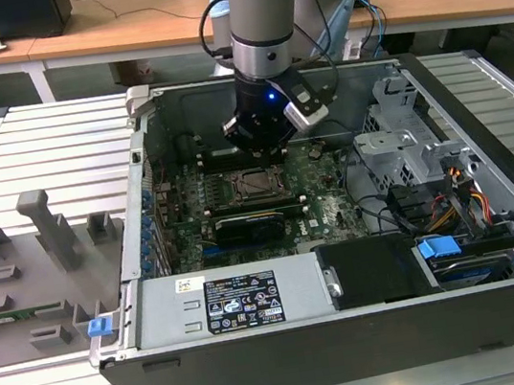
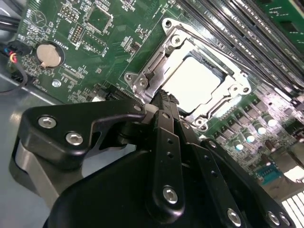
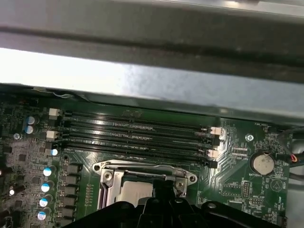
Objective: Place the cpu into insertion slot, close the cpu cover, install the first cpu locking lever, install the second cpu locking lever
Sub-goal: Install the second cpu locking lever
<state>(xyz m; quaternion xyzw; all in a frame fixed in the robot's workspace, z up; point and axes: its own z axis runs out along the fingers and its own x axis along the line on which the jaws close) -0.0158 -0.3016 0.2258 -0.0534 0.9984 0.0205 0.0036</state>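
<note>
Open computer case (image 1: 355, 333) on slatted table (image 1: 39, 157), wooden desks (image 1: 117, 29) behind — tool (image 2: 164, 102) narrow, empty, over cpu (image 2: 192, 80).

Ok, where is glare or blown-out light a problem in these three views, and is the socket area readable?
In the second wrist view the silvery-grey square chip top is washed out nearly white, though the silvery metal frame plate around it reads clearly. In the first wrist view a bright glare band runs across the grey metal case wall. In the exterior view lighting is even, with the black gripper shading the socket.

cpu (image 2: 192, 80) sits in insertion slot (image 2: 167, 45) under cpu cover (image 2: 161, 66), gripper (image 2: 164, 102) just above its edge, memory slots (image 3: 135, 135) alongside.
</note>
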